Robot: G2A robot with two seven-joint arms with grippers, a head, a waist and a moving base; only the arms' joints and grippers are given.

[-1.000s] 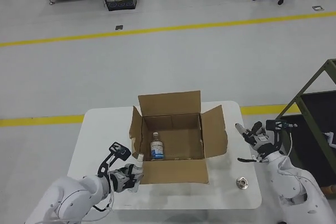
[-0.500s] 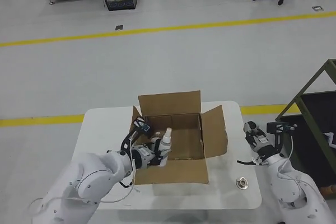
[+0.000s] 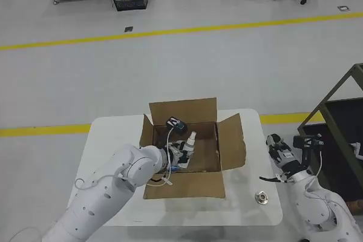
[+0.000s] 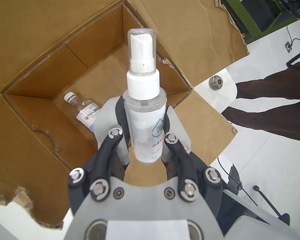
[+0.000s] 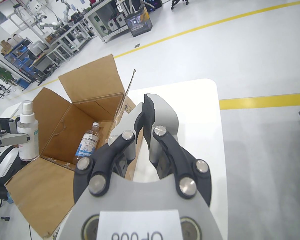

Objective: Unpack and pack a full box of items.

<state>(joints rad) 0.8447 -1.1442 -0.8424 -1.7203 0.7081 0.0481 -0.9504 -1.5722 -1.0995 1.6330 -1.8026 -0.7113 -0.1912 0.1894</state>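
The left pincer [image 4: 143,116] is clenched around the body of a spray bottle [image 4: 143,83]. It holds the bottle nozzle up at the open top of the cardboard box [image 3: 184,184], about midway between the box's left and right walls. A clear bottle [image 4: 86,116] lies on its side on the box's floor. The right pincer [image 5: 146,116] is clenched on nothing, beyond the box's right flap and above the white surface [image 3: 109,145]. A small metal fitting [image 3: 262,197] sits on the surface off the box's near right corner.

Raised flaps [image 3: 183,111] ring the box's [image 3: 184,184] open top, where the left gripper [image 4: 141,116] clasps a spray bottle [image 4: 142,76]. A bottle [image 4: 85,116] lies inside, with bare floor beside it.
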